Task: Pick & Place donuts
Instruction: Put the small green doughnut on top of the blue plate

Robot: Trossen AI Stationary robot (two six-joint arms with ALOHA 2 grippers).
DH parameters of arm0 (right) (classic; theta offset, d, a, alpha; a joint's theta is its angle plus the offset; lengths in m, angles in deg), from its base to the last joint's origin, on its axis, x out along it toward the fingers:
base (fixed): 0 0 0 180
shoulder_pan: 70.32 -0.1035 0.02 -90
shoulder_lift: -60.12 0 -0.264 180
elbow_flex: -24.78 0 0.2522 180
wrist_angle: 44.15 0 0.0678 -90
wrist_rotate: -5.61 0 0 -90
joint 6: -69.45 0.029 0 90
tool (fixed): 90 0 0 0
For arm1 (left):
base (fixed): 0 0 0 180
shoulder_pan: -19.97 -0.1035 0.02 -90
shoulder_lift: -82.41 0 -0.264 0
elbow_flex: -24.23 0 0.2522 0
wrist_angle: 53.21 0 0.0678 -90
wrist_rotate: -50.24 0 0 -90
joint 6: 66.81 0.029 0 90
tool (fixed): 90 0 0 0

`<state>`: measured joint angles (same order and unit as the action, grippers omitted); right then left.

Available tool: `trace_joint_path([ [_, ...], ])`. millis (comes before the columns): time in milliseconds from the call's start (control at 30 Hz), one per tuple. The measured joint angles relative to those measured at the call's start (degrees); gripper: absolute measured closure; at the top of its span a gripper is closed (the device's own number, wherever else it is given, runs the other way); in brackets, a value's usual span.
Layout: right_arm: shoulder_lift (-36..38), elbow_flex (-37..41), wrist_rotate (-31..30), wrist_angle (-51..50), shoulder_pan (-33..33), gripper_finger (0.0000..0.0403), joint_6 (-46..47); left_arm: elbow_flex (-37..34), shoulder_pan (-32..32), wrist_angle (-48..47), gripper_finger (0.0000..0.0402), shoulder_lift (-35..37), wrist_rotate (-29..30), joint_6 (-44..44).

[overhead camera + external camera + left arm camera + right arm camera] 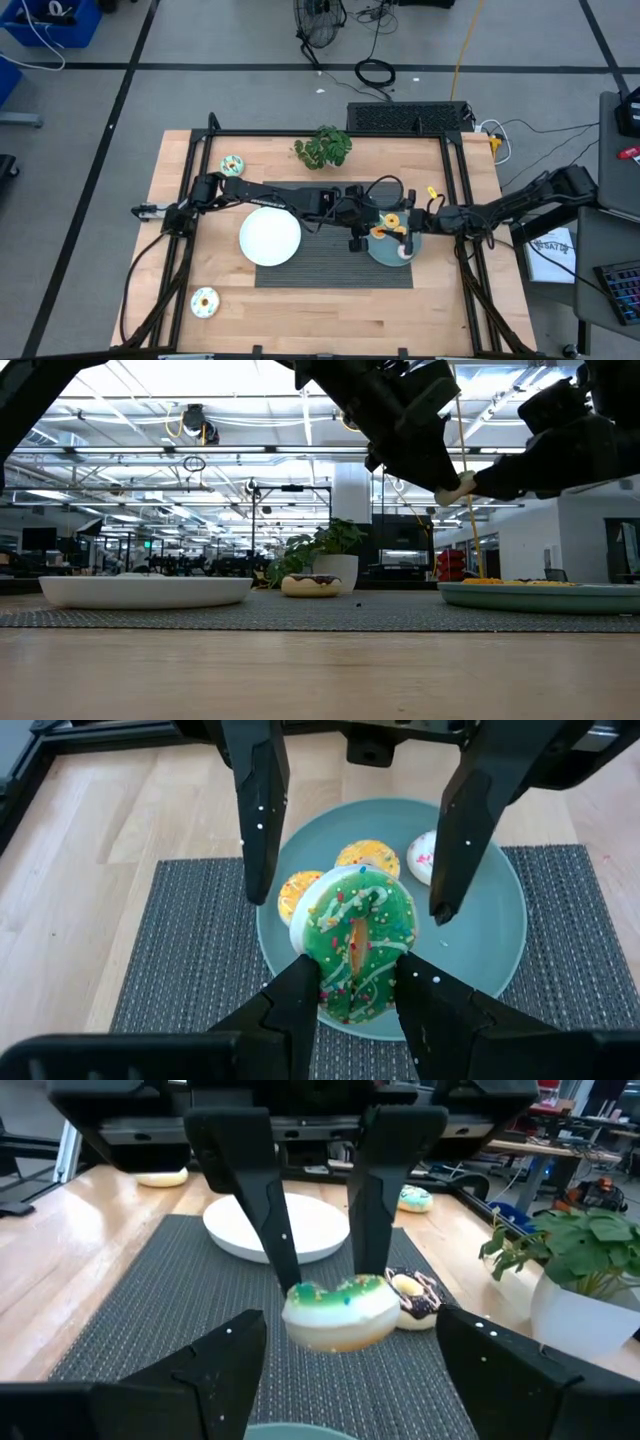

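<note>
Seen from overhead, a wooden table [330, 290] carries a dark woven mat [330, 262] at its centre, with a white plate [270, 238] on the mat's left part and a teal plate [385, 250] on its right part. The left gripper [358, 995] reaches across the table and hangs above the teal plate, its fingers closed narrowly on a green donut [358, 942] with white drizzle and sprinkles, held clear of the plate surface. The right gripper [345, 1370] faces it from the right side, just beside the green donut, with its fingers spread wide and holding nothing. On the teal plate beneath lie three orange donuts [368, 855] and a pink-and-white donut [424, 855] at the plate's edge. A chocolate donut [415, 1295] sits on the mat, between the two plates and toward the far side. A mint donut [232, 165] lies on bare wood near the far left corner, and a yellow donut [204, 302] lies near the near left corner. A green potted plant [323, 148] stands at the far edge of the table.
</note>
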<state>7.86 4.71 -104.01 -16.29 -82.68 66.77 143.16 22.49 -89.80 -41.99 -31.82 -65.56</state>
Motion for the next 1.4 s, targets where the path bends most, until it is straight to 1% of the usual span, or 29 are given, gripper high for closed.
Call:
trace_joint_path([
  [167,-3.06,-0.05,-0.09,4.04,0.0,0.0124,-0.89,0.0,0.0,0.02,0.027,0.0,-0.02,-0.08],
  [300,-4.92,-0.08,-0.2,4.37,0.04,0.0124,-1.05,0.0,0.0,0.2,0.027,0.0,-0.02,-0.08],
  [433,-5.96,-0.08,-0.22,5.51,0.04,0.0125,-1.04,0.0,0.0,0.2,0.027,0.0,-0.04,-0.07],
  [533,-6.07,-0.08,-0.17,7.07,0.04,0.0134,-1.05,0.0,0.0,0.19,0.027,0.0,-0.07,-0.08],
  [667,-6.07,-0.12,-0.13,8.01,0.04,0.0154,-1.53,0.0,0.0,0.17,0.027,0.0,-0.07,-0.28],
  [967,-6.07,-0.14,-0.09,6.72,0.04,0.0205,-2.6,0.0,0.0,0.15,0.027,0.02,-0.07,-0.26],
  [1167,-6.07,-0.14,-0.09,6.51,0.04,0.0253,-4.32,0.0,0.0,0.19,0.027,0.02,-0.09,-0.26],
  [1400,-6.05,-0.14,-0.02,6.65,0.04,0.0321,-6.16,0.0,0.27,0.33,0.027,0.02,-0.04,-0.25],
])
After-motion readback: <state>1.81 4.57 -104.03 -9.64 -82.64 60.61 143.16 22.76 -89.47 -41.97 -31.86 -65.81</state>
